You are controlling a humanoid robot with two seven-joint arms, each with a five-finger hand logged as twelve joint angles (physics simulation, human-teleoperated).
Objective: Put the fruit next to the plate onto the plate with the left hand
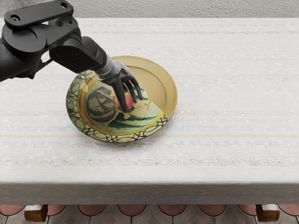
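Pale, faintly striped cloth is covering the bench (233, 93), which is filling most of the head view under a strip of grey wall (187, 7). On it, left of centre, a small reddish-orange fruit (128, 101) is showing only in part, sitting over the patterned middle of the plate (161, 79). Whether it is resting on the plate or hanging just above it cannot be told. The left hand (119, 80) is closing over the fruit from above. Its dark fingers (134, 91) are curling down around it, with another digit coming down the fruit's left side, so the hand is closing around the fruit in a loose claw shape. The plate is lying flat on the bench, gold at its far rim and carrying green, black and cream decoration on its near half. The black arm is reaching in from the left edge, and its bulky upper part is hanging over the bench's far left corner. Below the bench's front edge, reddish floor tiles (173, 210) and two wooden legs (36, 213) are showing.
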